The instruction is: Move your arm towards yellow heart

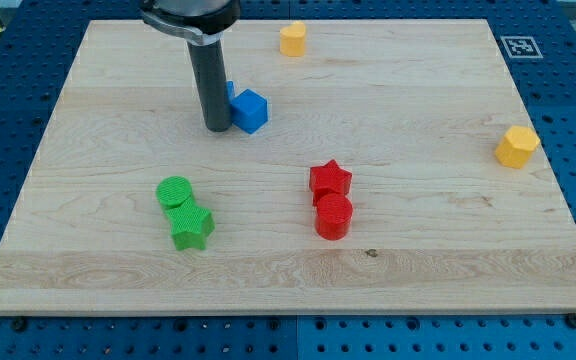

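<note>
No claw on this rig, so nothing's spread or pinching. It's just a rod, and my tip rides on the bench. Right now it's moving right beside the blue cube, which sits on its view-right side. Another blue block peeks out behind the rod, shape hidden.

The yellow heart is, I think, the one well up and view-right of my tip, near the far edge. The yellow hexagon is way off right. The cube sits partly on that line, so I'd guess the tip needs to skirt it.
</note>
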